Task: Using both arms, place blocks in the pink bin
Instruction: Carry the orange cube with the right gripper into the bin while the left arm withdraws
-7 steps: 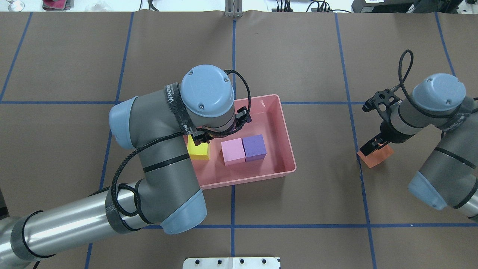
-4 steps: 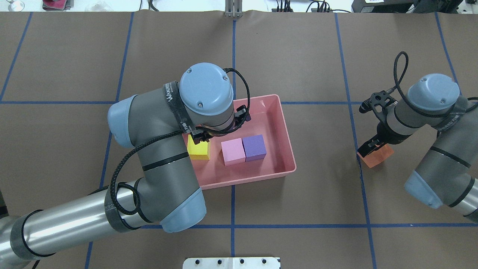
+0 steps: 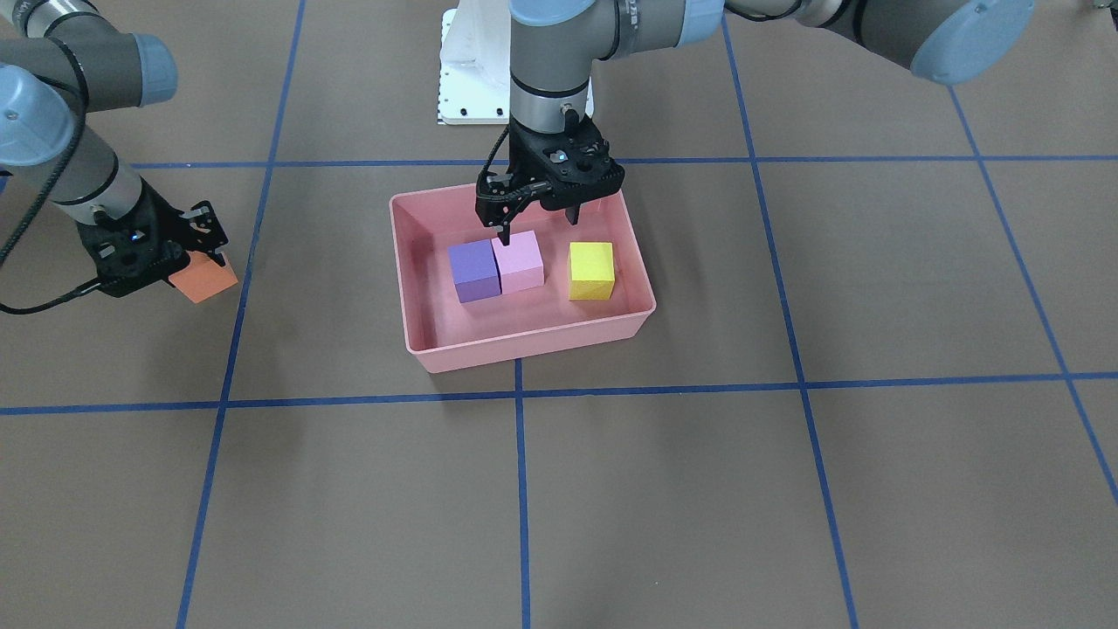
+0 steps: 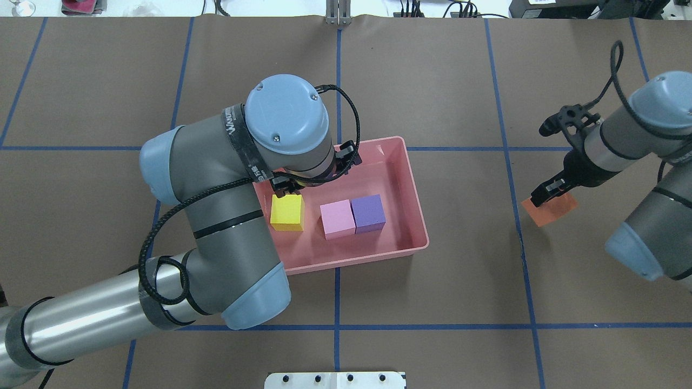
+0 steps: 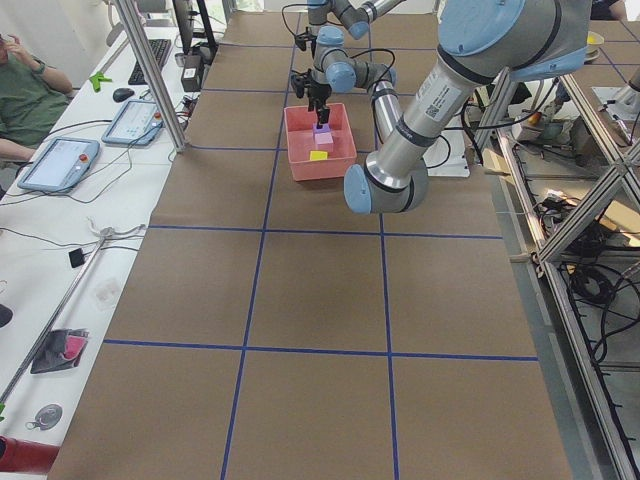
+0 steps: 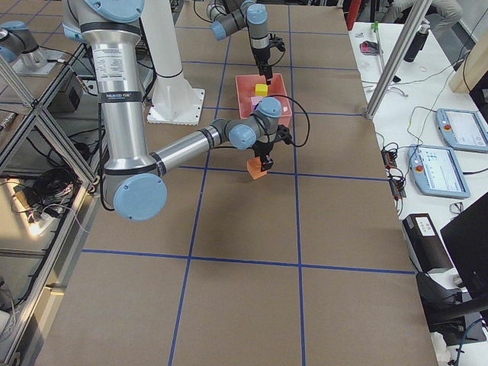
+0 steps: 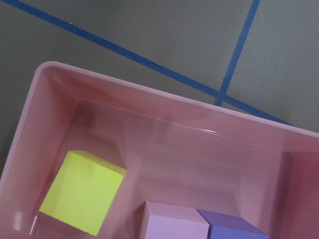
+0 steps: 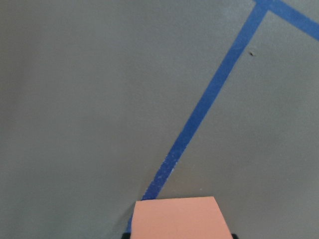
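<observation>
The pink bin (image 4: 417, 212) sits mid-table and holds the yellow block (image 4: 286, 212), the light pink block (image 4: 337, 218) and the purple block (image 4: 368, 213); the last two touch. My left gripper (image 3: 538, 229) hangs open and empty above the bin's robot-side half, just behind the pink block (image 3: 521, 260) and yellow block (image 3: 591, 271). Its wrist view looks down on the yellow block (image 7: 82, 199) and the bin wall (image 7: 149, 104). My right gripper (image 4: 551, 198) is shut on the orange block (image 4: 550, 210), held a little above the table well to the right of the bin.
Blue tape lines (image 4: 519, 243) divide the brown table cover into squares. The white base plate (image 4: 335, 380) lies at the near edge. Tablets and cables lie on side benches, and a person (image 5: 25, 90) sits at the left bench.
My left gripper has drawn off the yellow block, which stays in the bin. My right gripper has carried the orange block up and slightly toward the far side.
</observation>
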Robot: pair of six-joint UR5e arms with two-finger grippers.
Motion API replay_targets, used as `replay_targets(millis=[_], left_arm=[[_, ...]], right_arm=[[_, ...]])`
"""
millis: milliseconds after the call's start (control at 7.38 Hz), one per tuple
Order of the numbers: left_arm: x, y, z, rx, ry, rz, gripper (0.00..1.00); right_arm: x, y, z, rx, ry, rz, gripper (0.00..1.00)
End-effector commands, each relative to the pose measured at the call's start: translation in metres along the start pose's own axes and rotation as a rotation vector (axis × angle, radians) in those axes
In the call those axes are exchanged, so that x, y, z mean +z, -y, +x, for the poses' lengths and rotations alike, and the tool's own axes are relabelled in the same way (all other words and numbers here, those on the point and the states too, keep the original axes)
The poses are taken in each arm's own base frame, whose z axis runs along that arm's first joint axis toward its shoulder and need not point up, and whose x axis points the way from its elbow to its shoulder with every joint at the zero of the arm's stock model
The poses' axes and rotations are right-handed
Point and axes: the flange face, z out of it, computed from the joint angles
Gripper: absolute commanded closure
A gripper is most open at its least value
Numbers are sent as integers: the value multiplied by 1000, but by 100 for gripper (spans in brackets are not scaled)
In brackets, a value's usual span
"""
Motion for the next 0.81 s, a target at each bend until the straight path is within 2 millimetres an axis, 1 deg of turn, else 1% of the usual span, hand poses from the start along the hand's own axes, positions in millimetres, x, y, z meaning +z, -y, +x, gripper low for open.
replay_targets(millis=[0, 136, 271, 407, 542, 678], left_arm=[[-13, 53, -39, 91, 23, 57, 0], [-19, 94, -96, 173, 55, 86, 0], [-27, 139, -152, 242, 79, 35, 0], [-41, 184, -210, 315, 96, 7, 0], [-50, 220, -266, 390, 119, -16, 0], [-56, 244, -309, 431, 131, -28, 0]], right_arm=[[-59, 10, 17, 53, 68, 65, 100], [-92, 42, -11, 92, 89, 68, 100], [-128, 78, -57, 171, 94, 59, 100], [-147, 103, -102, 227, 103, 54, 100], [-138, 114, -158, 267, 115, 44, 100], [-124, 131, -214, 321, 84, 67, 100]])
